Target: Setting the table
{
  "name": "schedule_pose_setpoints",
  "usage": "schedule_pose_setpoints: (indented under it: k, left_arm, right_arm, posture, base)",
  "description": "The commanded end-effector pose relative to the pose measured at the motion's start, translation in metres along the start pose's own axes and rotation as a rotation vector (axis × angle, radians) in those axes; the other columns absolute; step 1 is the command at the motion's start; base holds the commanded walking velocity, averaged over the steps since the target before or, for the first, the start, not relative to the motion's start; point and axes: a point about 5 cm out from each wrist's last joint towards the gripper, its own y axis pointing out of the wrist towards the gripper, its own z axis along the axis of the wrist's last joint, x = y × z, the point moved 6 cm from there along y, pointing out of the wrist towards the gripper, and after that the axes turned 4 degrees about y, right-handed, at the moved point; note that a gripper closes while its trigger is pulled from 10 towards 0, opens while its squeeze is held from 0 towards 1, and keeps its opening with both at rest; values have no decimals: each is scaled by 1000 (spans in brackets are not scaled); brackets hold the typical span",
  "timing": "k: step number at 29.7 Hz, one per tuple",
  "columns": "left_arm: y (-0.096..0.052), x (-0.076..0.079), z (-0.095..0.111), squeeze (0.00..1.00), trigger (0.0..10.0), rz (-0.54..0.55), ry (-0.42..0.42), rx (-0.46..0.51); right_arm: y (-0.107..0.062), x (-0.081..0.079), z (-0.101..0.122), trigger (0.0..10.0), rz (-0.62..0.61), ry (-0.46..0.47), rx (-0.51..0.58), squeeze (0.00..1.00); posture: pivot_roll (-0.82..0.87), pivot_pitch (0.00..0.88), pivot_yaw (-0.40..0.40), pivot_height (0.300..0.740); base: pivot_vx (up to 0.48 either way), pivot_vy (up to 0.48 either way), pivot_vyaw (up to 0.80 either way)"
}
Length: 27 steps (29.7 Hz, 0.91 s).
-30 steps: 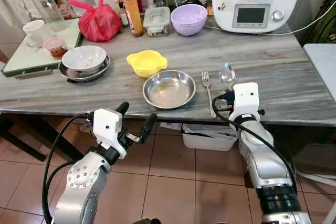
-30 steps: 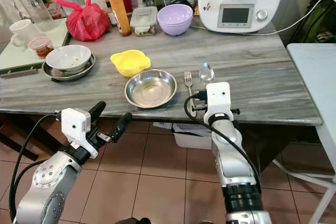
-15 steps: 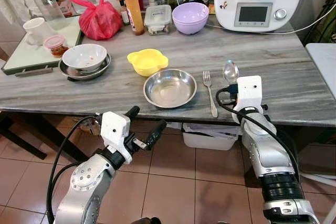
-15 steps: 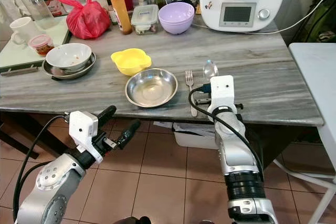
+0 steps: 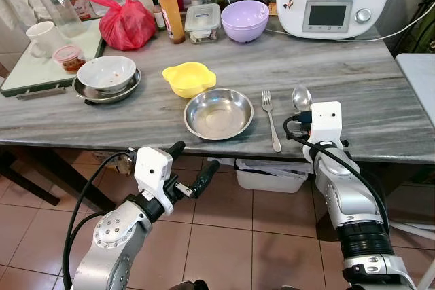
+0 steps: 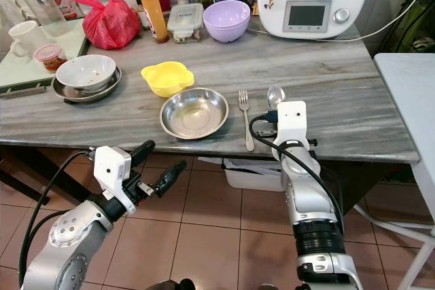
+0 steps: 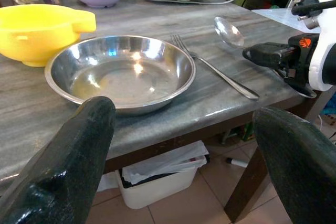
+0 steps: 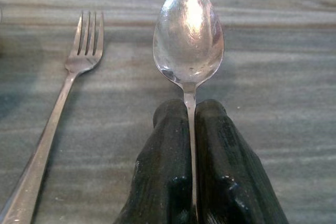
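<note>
— spoon (image 8: 188, 35) first: where does it sit?

— pinched by its handle between the fingers of the right tool (image 8: 190, 109), bowl pointing toward the back of the table (image 5: 380, 93). it sits near the front edge, just beside the fork (image 5: 270, 119), which lies flat to the right of the steel bowl (image 5: 218, 113).

— is the spoon down on the table or above it?

— the frames don't settle that. the right wrist view shows it low over the grey surface, but contact can't be judged.

— so what might go wrong?

— a few things, by judgement. if the tool lets go while the spoon is above the surface, it could bounce or roll out of line with the fork. the grip is on a thin handle, so a slight twist could swing the bowl sideways into the fork. and the spot is close to the front edge; a pull back with the fingers only half parted could drag the spoon off onto the floor.

— and the other arm?

— the left tool (image 5: 189, 168) is just in front of the front edge, slightly above table height, with its fingers spread wide, holding nothing. moved carelessly, it could knock the table edge near the steel bowl. the yellow bowl (image 5: 189, 79) behind is well clear of both.
</note>
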Motion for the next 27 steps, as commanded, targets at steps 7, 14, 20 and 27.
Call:
schedule_pose_setpoints:
  k: [7,14,20,27]
  left_arm:
    - [-2,0,3,0,10000,-2,17,-2]
    - [-4,3,1,0,10000,2,14,-6]
    - [-4,2,0,0,10000,3,20,-11]
    - [-4,3,0,0,10000,-1,24,-15]
  right_arm:
    - [4,-7,-1,10000,28,19,-15,0]
    - [8,-12,-3,10000,42,16,-22,0]
    - [11,-22,-1,10000,63,25,-19,0]
    - [13,-26,-2,10000,59,66,-26,0]
  posture:
    - [-116,147,119,740]
    - [-102,152,118,740]
    - [-98,151,118,740]
    - [-95,147,122,740]
  base:
    - [0,0,0]
    - [0,0,0]
    - [0,0,0]
    - [0,0,0]
